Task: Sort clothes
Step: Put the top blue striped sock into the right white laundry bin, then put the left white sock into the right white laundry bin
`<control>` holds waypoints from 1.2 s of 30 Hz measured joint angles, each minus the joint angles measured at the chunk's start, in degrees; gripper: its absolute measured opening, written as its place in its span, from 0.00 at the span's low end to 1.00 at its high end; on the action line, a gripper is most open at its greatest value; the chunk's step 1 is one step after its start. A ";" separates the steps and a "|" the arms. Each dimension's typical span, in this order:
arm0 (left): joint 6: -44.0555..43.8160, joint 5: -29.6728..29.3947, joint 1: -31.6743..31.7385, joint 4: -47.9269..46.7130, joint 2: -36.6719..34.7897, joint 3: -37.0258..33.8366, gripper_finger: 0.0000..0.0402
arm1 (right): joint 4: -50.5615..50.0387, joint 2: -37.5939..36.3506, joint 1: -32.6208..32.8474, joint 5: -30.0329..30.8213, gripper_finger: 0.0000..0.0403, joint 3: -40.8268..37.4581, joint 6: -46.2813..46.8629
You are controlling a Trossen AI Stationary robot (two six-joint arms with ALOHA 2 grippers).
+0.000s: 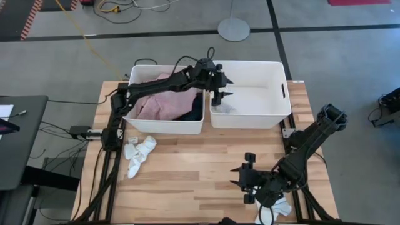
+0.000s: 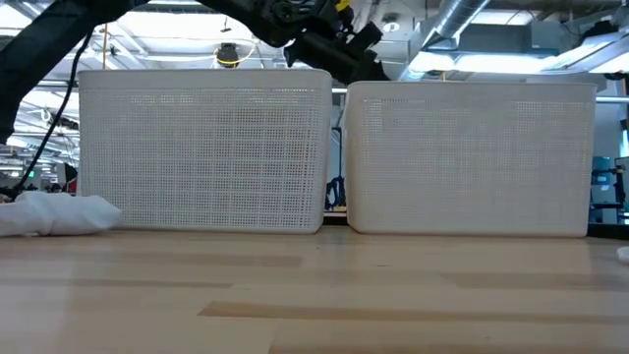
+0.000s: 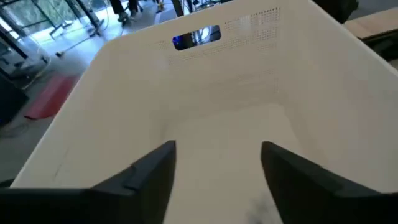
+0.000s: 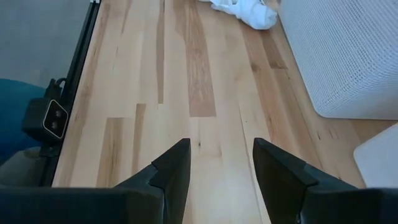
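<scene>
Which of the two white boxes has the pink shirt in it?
The left bin, the one on the left arm's side. A pink shirt and dark clothes fill it. The right bin looks nearly bare, with the left gripper above it.

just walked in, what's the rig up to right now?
Sorting clothes into two white bins. The left gripper hangs open over the right bin, holding nothing; a small white item lies in the bin below it. The left bin holds a pink shirt and dark garments. White socks lie on the table. The right gripper waits open near the front edge.
</scene>
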 joint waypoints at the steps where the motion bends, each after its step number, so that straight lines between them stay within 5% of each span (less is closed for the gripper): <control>1: -0.41 0.41 0.06 -0.68 -0.43 -0.01 0.60 | -0.02 0.00 0.00 0.00 0.47 0.00 -0.04; 7: -0.86 4.80 -0.46 -4.35 -5.59 -0.02 0.68 | -0.22 0.00 -0.11 0.24 0.47 0.02 -0.15; 13: 6.20 5.28 -3.76 -23.09 -14.88 -0.04 0.69 | -0.40 0.00 -0.10 0.24 0.47 0.02 -0.97; 20: 8.52 -6.28 -13.05 -45.46 -27.96 -0.04 0.69 | -0.60 0.00 -0.52 0.39 0.47 0.04 -4.30; 30: -11.32 -12.09 -27.53 -71.54 -35.39 -0.80 0.69 | -0.66 0.00 -1.70 0.39 0.47 0.04 -7.86; 36: -23.09 -13.44 -35.05 -76.29 -37.08 -10.69 0.69 | -0.65 0.00 -2.10 0.39 0.47 0.04 -8.37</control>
